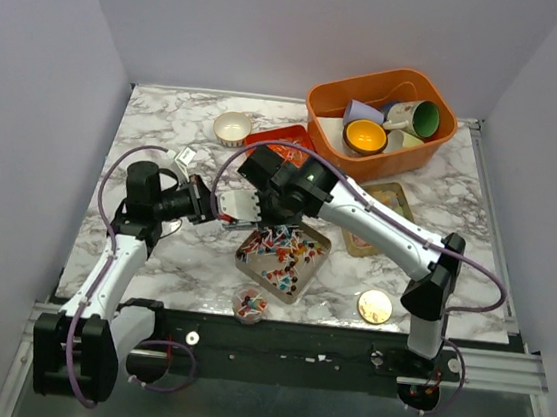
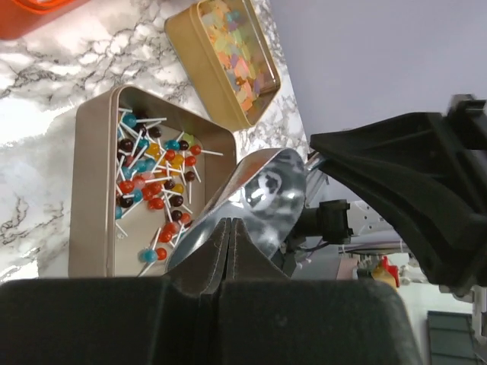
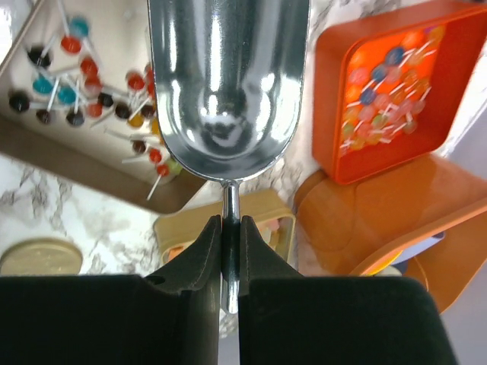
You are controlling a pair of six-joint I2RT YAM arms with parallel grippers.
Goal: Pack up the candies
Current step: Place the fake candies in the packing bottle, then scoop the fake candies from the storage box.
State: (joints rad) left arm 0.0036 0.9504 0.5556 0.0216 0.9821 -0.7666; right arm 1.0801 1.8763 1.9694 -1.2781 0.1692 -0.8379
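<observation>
1. Left hand (image 2: 230, 225): the jaws are pressed fully together. The wall of the metal scoop (image 2: 266, 201) appears to pass between the tips, so we read this as a pinch on the scoop's rim, though the contact itself is hard to make out.
2. Scoop: it hangs in the air between the two hands. Its bowl is empty and sits above the far-left edge of the gold tin (image 2: 91, 198).
3. Right hand (image 3: 230, 228): it is closed on the scoop's thin stem, just behind the bowl.
4. Candies (image 2: 152, 190): the bright pieces on sticks lie loose in the open gold tin on the worktop (image 1: 167, 125).
   - A few more fill a small cup (image 1: 249, 304) at the near edge.
   - Others lie in the red tray (image 3: 329, 106) behind.
   - Farther right, pastel pieces (image 2: 236, 53) fill a second tin (image 2: 186, 53).
5. Step in hand: with both hands on one tool and nothing in its bowl, we judge this to be a hand-over or re-seating of the scoop, ahead of any scooping.
6. Next move: we expect one hand must let go before the other can travel. The lip of the bowl then needs tilting down into the gold tin and driving under the pile, where the sticks may tangle and spill.
</observation>
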